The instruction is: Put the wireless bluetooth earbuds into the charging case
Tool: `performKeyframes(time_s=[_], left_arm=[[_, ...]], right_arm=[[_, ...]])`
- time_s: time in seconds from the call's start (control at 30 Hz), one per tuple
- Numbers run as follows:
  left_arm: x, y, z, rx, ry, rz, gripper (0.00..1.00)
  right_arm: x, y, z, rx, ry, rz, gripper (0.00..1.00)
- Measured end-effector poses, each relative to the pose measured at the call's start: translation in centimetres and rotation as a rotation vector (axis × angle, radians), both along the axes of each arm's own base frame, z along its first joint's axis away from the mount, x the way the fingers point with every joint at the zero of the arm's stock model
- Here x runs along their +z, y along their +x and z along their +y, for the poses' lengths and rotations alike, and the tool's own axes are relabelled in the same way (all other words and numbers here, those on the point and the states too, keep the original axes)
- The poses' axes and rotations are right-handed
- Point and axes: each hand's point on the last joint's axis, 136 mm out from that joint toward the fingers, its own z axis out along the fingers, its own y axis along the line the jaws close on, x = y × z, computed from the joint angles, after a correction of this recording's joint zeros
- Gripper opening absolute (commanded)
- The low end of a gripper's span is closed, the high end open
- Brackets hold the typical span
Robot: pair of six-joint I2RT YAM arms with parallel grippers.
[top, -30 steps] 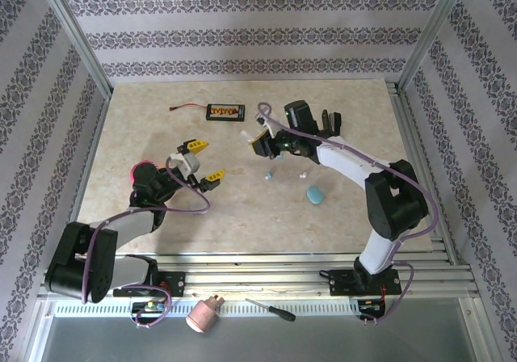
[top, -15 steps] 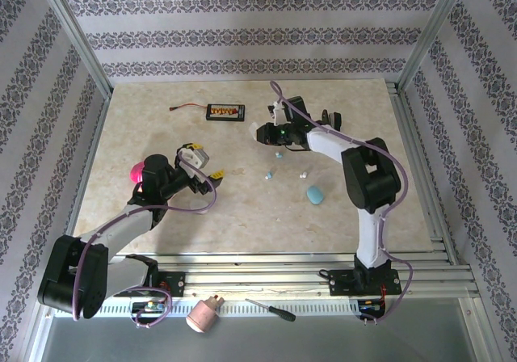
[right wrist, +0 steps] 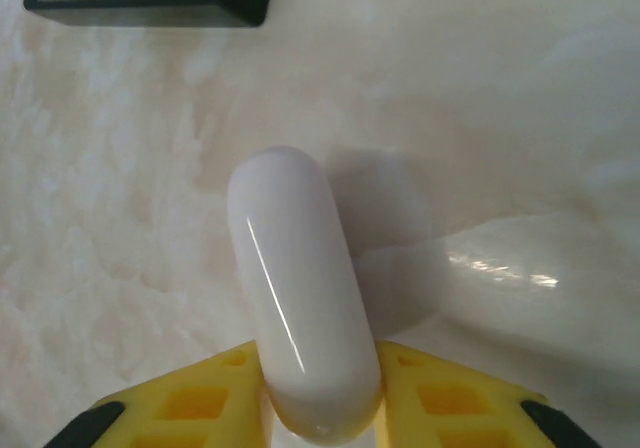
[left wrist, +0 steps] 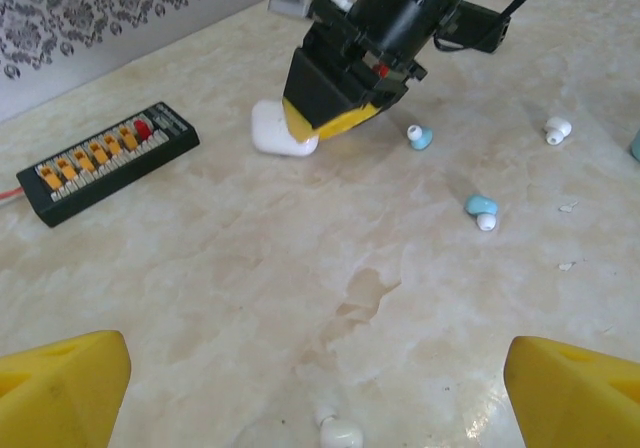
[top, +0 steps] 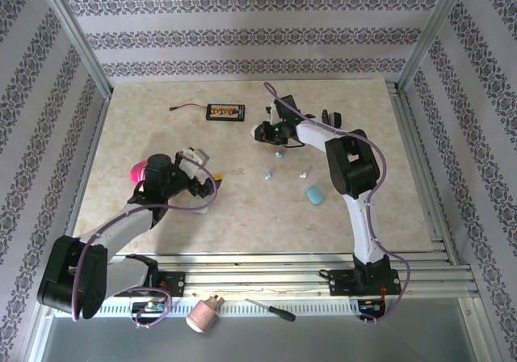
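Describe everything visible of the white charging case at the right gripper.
The white charging case is a smooth, glossy, pill-shaped plastic shell that looks closed, no seam showing. It appears to rest on the marble-patterned table, shadow beside it. Its near end sits between the yellow fingers of the right gripper, which flank it closely; whether they clamp it is unclear.

Lower centre of the surface (top: 266,225) in the overhead frame: open passage. Upper centre: right fingers (right wrist: 190,408) flank the white case (right wrist: 300,298), blocking access. A black board (top: 224,112) obstructs upper left. Scattered earbuds (top: 269,174) and blue case (top: 314,194) narrow the gap mid-frame, right of centre.
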Motion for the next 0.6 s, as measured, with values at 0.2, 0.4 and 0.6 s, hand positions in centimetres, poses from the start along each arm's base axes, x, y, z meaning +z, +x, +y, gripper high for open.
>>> performKeyframes(time_s=[0.2, 0.4, 0.6], left_arm=[[-0.3, 0.6, 1.5, 0.123, -0.012, 0.084, 0.98], [0.4, 2.3, 4.8, 0.404, -0.054, 0.215, 0.99], [0.8, 2.5, 7.0, 0.583, -0.090, 0.296, 0.99]], right_arm=[[0.9, -0.1, -1.7, 0.039, -0.123, -0.080, 0.83], [7.1, -3.4, -2.5, 0.135, -0.127, -0.274, 0.94], [10.7, -9.6, 0.4, 0.369, -0.154, -0.514, 0.97]])
